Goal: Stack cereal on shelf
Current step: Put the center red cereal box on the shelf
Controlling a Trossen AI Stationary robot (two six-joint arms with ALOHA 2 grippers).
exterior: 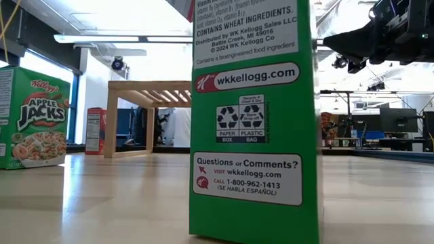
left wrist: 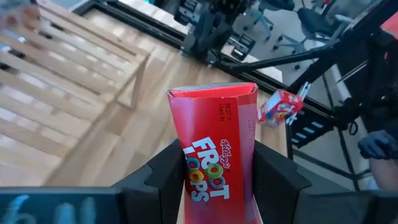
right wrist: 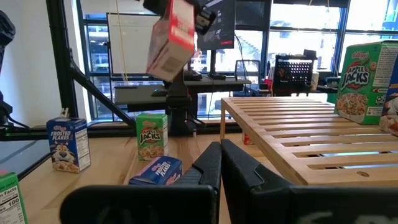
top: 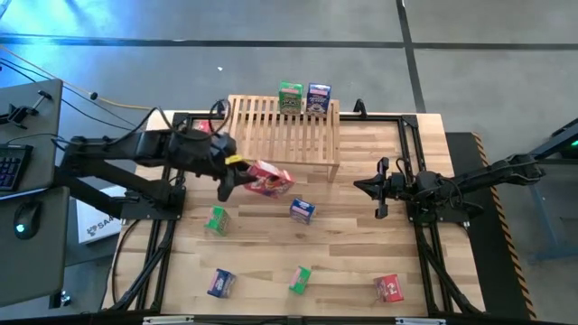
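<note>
Wood plank tabletop [top: 361,262], keyboard [top: 9,167] & mouse [top: 27,215] on side desk at left, monitor [right wrist: 134,37] bkgd

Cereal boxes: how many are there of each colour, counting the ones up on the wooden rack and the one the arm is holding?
Red cereal boxes: 3
Green cereal boxes: 3
Blue cereal boxes: 3
Total: 9

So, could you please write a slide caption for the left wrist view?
Left gripper holds a red Froot Loops box above the table, beside the wooden shelf.
</note>
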